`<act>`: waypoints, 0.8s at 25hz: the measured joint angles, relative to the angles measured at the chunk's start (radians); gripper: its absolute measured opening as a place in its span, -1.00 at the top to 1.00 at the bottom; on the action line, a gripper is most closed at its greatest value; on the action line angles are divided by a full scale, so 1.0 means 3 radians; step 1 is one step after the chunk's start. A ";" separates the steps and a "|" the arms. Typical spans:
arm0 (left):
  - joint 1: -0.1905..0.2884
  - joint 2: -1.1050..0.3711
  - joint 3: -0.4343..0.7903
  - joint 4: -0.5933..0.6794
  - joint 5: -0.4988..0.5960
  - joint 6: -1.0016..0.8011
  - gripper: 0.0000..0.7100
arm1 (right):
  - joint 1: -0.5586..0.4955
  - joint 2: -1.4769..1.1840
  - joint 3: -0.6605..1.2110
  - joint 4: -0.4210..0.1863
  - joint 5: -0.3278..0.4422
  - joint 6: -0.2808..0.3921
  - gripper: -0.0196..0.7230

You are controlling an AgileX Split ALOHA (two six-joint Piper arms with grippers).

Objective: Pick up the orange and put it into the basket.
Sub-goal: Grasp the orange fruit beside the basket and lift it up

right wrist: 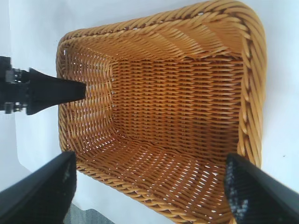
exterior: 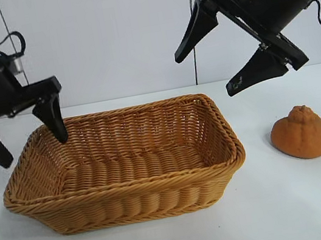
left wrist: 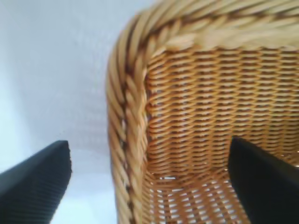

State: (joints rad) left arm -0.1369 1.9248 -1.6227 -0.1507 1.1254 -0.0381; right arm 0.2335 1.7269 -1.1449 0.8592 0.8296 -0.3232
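The orange [exterior: 301, 133] sat on the white worktop [exterior: 298, 208] just beside the basket [exterior: 128, 187], outside it on the right arm's side. It looked light and firm, with a matte, bumpy skin unlikely to slip; the broad rounded base seemed the best place to pinch, below the knob. The right claw [exterior: 216, 64] hung above, between basket and orange, its jaws spread wide and empty. The left claw [exterior: 24, 136] straddled the basket's far-left corner, also wide open, holding nothing.

Exterior level, facing arms; wrist views look down (sharing basket [exterior: 124, 163]).
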 joint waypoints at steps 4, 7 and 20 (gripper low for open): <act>0.0270 -0.0034 -0.0186 0.0141 0.0190 0.0065 -0.85 | 0.0000 0.0000 0.0000 0.0000 0.0000 0.0000 -0.64; 0.0459 -0.0049 -0.0194 0.0293 0.0264 0.0083 -0.85 | 0.0000 0.0000 0.0000 0.0000 0.0000 0.0000 -0.64; 0.0580 -0.0638 0.0305 0.0407 0.0287 0.0127 -0.81 | 0.0000 0.0000 0.0000 -0.0010 0.0000 0.0000 -0.64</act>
State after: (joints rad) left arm 0.0371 1.7333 -1.5312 -0.0287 1.2116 0.0000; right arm 0.2335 1.7269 -1.1449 0.8563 0.8296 -0.3232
